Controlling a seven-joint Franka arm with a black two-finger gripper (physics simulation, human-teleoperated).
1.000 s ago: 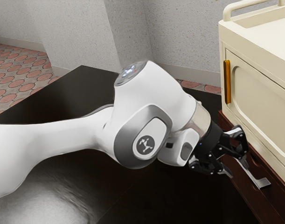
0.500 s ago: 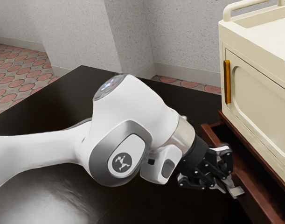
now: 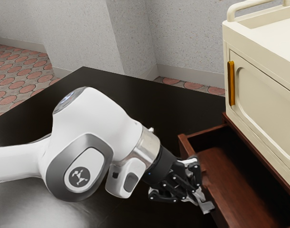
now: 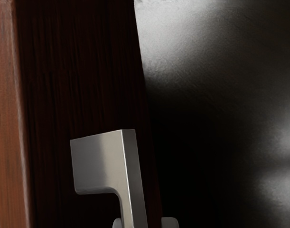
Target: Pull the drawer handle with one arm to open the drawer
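**Drawer (image 3: 184, 145) open, gripper (image 3: 198, 197) clamped on drawer handle (image 3: 206, 207)**

Surface: we have a broad, near-black table (image 3: 149, 99), glossy, with a pale glare on it toward the exterior view's lower left. The wrist view gives the same dark sheen beside the drawer front.

Room: speckled grey walls (image 3: 182, 33) meet at angles, with a plain pale baseboard (image 3: 187, 75) along their foot. Floor (image 3: 16, 88) is laid in reddish rounded tiles set in grey. At the exterior view's right stands a cream cabinet (image 3: 277, 111) with a recessed door panel, an upright amber pull (image 3: 231, 83) and a rounded rail (image 3: 249, 5) on top. Directly below it we note the dark red-brown wooden housing (image 3: 224, 118) the drawer slides out of.

Drawer: same red-brown wood, grain visible, lighter along the top edge of its front. It projects from the housing, its interior in view — floor warm brown near the front, deep shadow toward the back.

Drawer handle: silver-grey metal, smooth, on the outer face of the drawer front. A flat squared tab curves into a narrow bar with a bright edge. We record the gripper closed around this bar — pale fingertips (image 4: 170, 223) at its two sides in the wrist view.
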